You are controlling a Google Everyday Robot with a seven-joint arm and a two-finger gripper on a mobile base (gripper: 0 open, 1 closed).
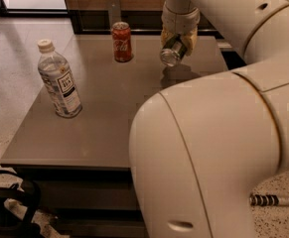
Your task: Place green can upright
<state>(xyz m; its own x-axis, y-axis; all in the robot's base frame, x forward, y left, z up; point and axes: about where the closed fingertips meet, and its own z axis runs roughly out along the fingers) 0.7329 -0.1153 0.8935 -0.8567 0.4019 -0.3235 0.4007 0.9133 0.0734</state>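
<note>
Gripper (pixel 180 35) clamped on green can (pixel 171 54), held tilted over far side of table (pixel 109 113), right of red can (pixel 121 42); risk: if let go w/o righting it, can tips & rolls off edge.

cream-yellow gripper (pixel 180 42) over the far side of the grey table (pixel 109 118) grips the green can (pixel 172 52), silver end showing, sides dark. red can (pixel 121 42) has white script. clear bottle (pixel 59 81) has white cap, white label with black print.
</note>
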